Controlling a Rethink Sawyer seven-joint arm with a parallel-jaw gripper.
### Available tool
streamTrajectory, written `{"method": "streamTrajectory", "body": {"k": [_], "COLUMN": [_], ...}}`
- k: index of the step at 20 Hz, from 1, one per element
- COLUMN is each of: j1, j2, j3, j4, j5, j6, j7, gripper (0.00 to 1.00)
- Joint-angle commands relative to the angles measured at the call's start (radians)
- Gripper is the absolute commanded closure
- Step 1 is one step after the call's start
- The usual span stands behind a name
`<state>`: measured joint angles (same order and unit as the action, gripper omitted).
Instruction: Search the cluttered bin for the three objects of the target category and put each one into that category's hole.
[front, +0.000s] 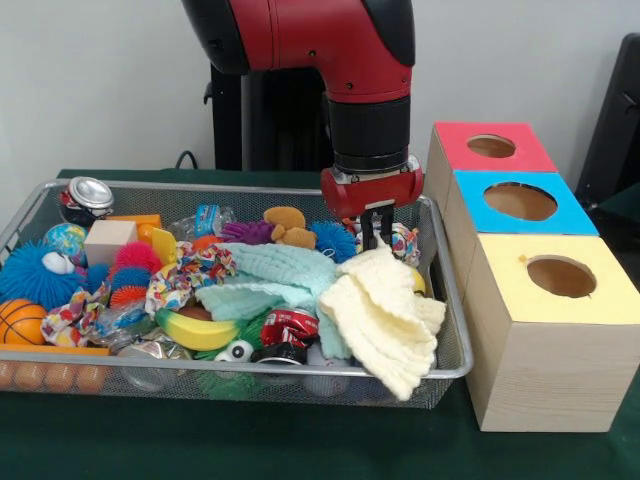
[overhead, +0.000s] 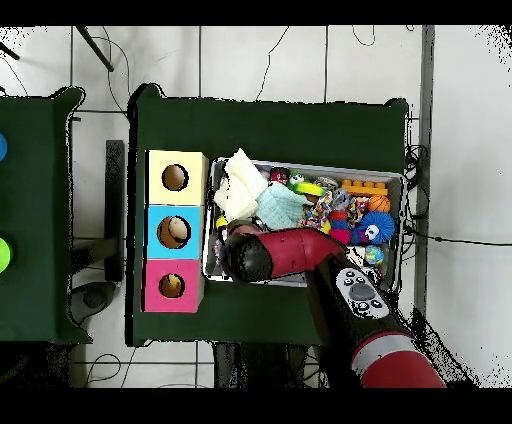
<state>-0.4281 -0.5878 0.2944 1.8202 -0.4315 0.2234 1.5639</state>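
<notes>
Cream cloth (front: 385, 315) lay draped over the bin's (front: 452, 300) corner nearest the yellow box (front: 550, 330), directly under your claw (front: 377, 235); its long axis ran toward the front rim. Claw state: closed.

Front: low, close, facing across bench (front: 60, 440) at bin (front: 452, 300). Overhead: high, straight down, far. Shared: bin (overhead: 395, 180), boxes (front: 545, 330) beside end effector (front: 378, 238).

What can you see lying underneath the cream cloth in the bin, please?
The cream cloth drapes over the basket rim, partly covering a mint cloth. Anything deeper beneath its folds is hidden.
</notes>
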Motion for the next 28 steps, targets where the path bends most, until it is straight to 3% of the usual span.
{"method": "streamTrajectory", "body": {"k": [1, 9, 17, 28], "j1": [0.061, 0.017, -0.03, -0.061], "j2": [-0.007, -0.019, -0.143, -0.131], "j3": [-0.037, -0.002, 0.05, 0.096], "j4": [-0.087, -0.076, -0.049, -0.142], "j5": [-0.007, -0.027, 0.025, 0.025], "j6": [0.392, 0.391, 0.53, 0.634], "j7": [-0.063, -0.05, -0.089, -0.125], "gripper": [1.0, 1.0, 1.0, 1.0]}}
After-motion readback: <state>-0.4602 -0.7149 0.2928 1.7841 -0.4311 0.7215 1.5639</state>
